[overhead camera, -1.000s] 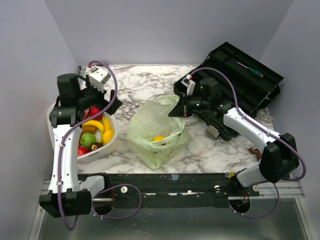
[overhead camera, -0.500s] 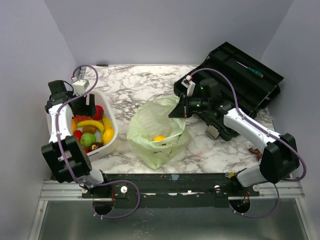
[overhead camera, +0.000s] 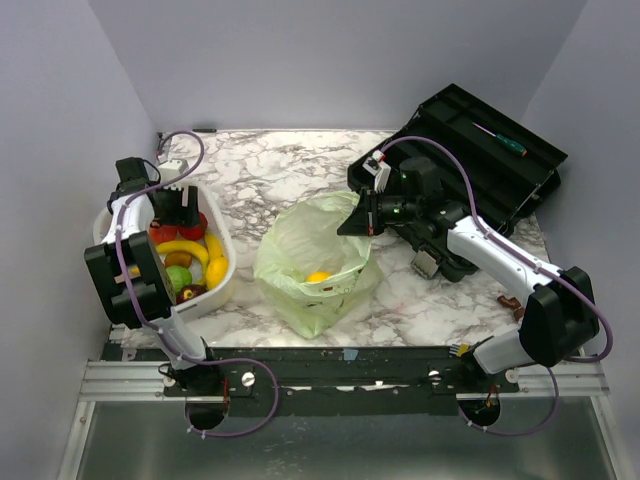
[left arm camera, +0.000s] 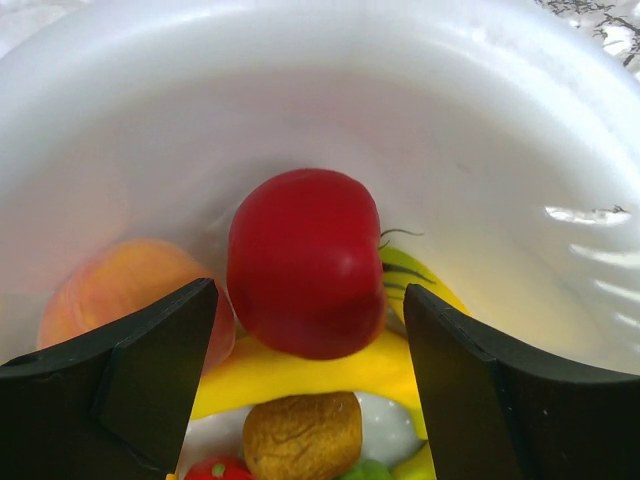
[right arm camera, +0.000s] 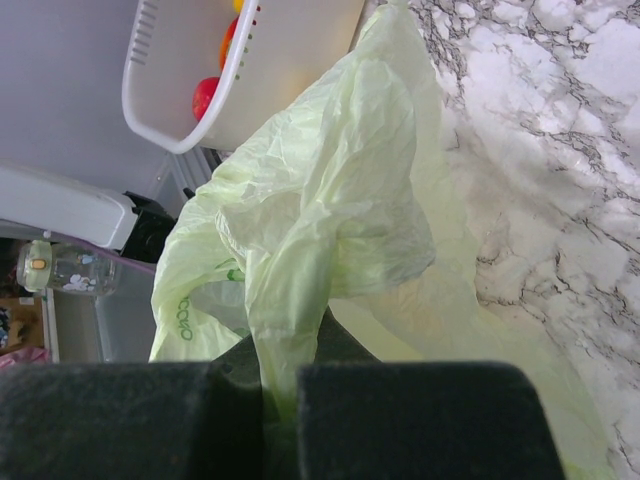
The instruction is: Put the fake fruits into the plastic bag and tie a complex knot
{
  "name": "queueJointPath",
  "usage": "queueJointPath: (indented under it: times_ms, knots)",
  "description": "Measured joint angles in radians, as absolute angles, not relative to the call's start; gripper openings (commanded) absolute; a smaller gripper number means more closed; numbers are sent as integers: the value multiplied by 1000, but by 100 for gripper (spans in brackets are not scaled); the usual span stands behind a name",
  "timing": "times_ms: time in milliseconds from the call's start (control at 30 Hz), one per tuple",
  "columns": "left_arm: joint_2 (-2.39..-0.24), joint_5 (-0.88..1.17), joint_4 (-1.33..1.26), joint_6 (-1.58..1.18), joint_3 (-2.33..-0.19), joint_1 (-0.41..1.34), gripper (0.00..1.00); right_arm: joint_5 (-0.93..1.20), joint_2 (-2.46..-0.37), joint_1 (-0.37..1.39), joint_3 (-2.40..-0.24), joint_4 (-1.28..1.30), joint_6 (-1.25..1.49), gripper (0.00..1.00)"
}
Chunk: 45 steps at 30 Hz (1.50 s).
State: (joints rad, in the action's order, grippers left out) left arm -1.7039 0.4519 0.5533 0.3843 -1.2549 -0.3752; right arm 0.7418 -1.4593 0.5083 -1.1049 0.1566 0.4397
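Observation:
The pale green plastic bag (overhead camera: pixel 315 265) lies open mid-table with a yellow fruit (overhead camera: pixel 318 276) inside. My right gripper (overhead camera: pixel 362 218) is shut on the bag's far edge and holds it up; the pinched plastic (right arm camera: pixel 300 300) shows in the right wrist view. The other fake fruits lie in the white basket (overhead camera: pixel 225 268) at the left: a banana (overhead camera: pixel 185 246), a green fruit (overhead camera: pixel 178 277), red pieces. My left gripper (overhead camera: pixel 180 208) is open inside the basket, its jaws on either side of a red apple (left arm camera: pixel 305 262), apart from it. A banana (left arm camera: pixel 290 370) and a brown piece (left arm camera: pixel 302 436) lie below.
A black tool case (overhead camera: pixel 480 160) stands open at the back right with a green-handled screwdriver (overhead camera: pixel 500 140) in it. The white basket (right arm camera: pixel 270 70) shows beyond the bag in the right wrist view. Grey walls close in the table on three sides.
My left arm has swung back to the far left and lowered its gripper into the basket over the red apple. The right gripper has kept still, holding the bag.

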Motion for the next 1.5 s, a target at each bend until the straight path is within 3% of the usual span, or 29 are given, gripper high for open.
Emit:
queueJointPath:
  times_ms: [167,367,600,900,1033,1200,1433,1500]
  knots:
    - [-1747,440,517,373,-1255,-355,79,741,-1459,508,-1105,157,440,1]
    - [-1750,439,495,371,-1243,-350,52,742,-1459,508,-1105,157,440,1]
    - [-1589,448,531,366,-1209,-365,40,742,-1459,508,-1105,152,439,1]
    - [-1329,547,640,345,-1336,-372,44,749,-1459,508,-1104,149,439,1]
    - [-1201,629,645,331,-1352,-167,45,754,-1459,508,-1100,142,439,1]
    - [-1102,682,565,321,-1261,240,47,760,-1459,508,-1096,129,439,1]
    - [-1176,651,461,380,-1035,518,48,773,-1460,508,-1096,128,433,1]
    - [-1198,614,417,408,-952,569,53,774,-1460,508,-1096,128,432,1]
